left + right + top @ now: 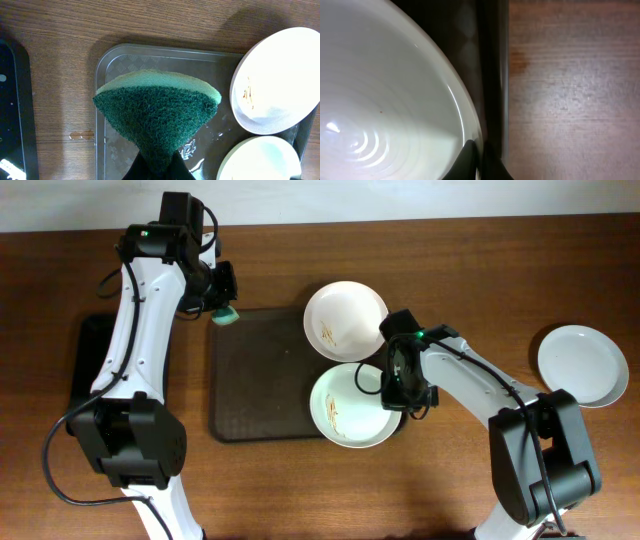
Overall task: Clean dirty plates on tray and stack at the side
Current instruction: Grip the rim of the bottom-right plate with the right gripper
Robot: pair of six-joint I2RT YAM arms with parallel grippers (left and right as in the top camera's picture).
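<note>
Overhead, the tray (260,380) lies mid-frame with its long axis running left to right. A smeared white plate (345,320) and a greenish plate (350,408) sit at its right end, and a third plate (582,365) rests on the table (300,490) at far right. The left wrist view shows the left gripper (159,170) pinching a green sponge (157,112) above the tray's left end. The right wrist view shows the right gripper (479,162) narrowed onto the greenish plate's rim.

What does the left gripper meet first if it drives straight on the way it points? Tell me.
Probably the tray, its bare floor near the corner, touched first by the green sponge the left gripper is shut on. The plates lie off to one side. Height above it is unclear.
</note>
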